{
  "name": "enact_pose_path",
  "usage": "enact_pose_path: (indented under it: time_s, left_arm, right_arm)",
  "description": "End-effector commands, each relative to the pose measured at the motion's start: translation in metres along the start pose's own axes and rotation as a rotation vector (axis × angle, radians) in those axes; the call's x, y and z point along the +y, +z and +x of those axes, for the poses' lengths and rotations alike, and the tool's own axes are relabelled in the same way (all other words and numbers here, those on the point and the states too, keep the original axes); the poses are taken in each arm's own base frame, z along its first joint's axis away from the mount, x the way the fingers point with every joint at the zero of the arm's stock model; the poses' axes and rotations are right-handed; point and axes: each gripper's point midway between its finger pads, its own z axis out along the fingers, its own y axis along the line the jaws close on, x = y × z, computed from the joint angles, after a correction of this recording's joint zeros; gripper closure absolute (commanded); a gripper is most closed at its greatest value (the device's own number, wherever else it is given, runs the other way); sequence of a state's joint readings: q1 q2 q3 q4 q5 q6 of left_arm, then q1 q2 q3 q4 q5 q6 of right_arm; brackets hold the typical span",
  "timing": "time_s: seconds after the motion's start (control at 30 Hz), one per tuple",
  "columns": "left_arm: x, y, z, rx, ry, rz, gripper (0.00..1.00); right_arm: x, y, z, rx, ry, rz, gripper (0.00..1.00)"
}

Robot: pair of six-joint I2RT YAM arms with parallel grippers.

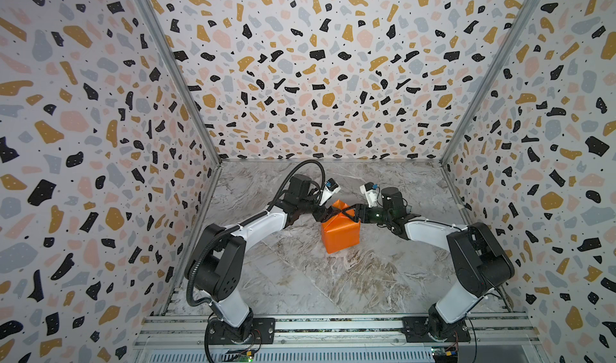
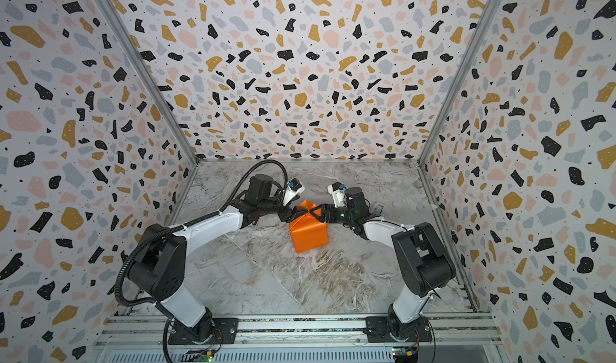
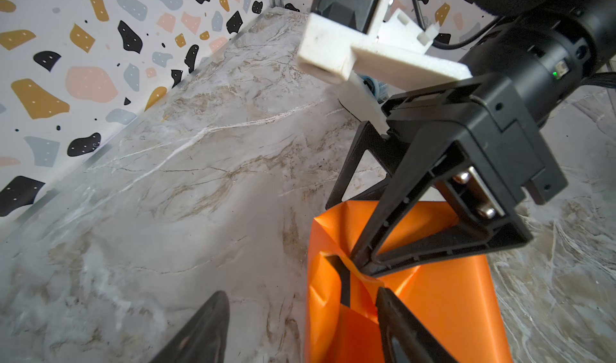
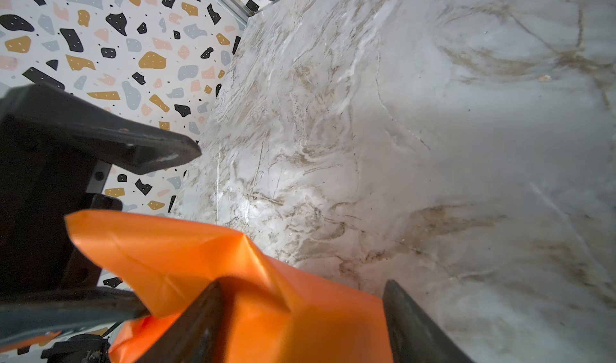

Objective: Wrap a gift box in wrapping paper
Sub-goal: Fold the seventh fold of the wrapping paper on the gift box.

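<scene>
One upright orange block sits near the middle of the marble surface [image 1: 300, 278], seen in both top views. It is the wrapping paper [image 1: 340, 236] [image 2: 308, 236], orange face out, folded round and resting on the surface. The sides are smooth and flat. The top is loose and creased, with one pointed flap standing up on the far side. The gift box is hidden under the paper

Left gripper [image 1: 321, 214] is at the block's top edge, on its own side. In the left wrist view its fingers [image 3: 406, 328] are spread wide. One lies against the paper [image 3: 450, 311] beside a folded seam, and its mate is out over bare surface. Nothing is clamped between them

Right gripper [image 1: 348, 213] comes onto the top from the opposite side, close to the left gripper. In the right wrist view its fingers [image 4: 193, 324] also stand wide, astride the crumpled top corner of the paper [image 4: 300, 328] — one tip pressed into a fold, the other just beside the block's outer face. Squeezing or merely straddling — cannot tell
</scene>
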State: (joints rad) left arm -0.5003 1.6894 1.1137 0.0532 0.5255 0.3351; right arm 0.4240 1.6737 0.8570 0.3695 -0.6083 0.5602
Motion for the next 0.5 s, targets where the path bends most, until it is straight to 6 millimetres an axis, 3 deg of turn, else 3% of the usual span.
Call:
enact_pose_path:
  time_s: [0.0, 0.3, 0.47]
  left_arm:
    - [0.004, 0.004, -0.019, -0.053, -0.007, 0.012, 0.32]
    - [0.004, 0.016, -0.012, -0.034, -0.02, 0.022, 0.39]
    - [0.002, 0.008, -0.017, -0.047, -0.016, 0.015, 0.37]
  right_arm:
    - [-0.007, -0.003, 0.02, 0.048, 0.019, 0.044, 0.25]
    - [-0.008, -0.004, 0.023, 0.051, 0.019, 0.047, 0.25]
    - [-0.007, -0.005, 0.022, 0.051, 0.013, 0.046, 0.25]
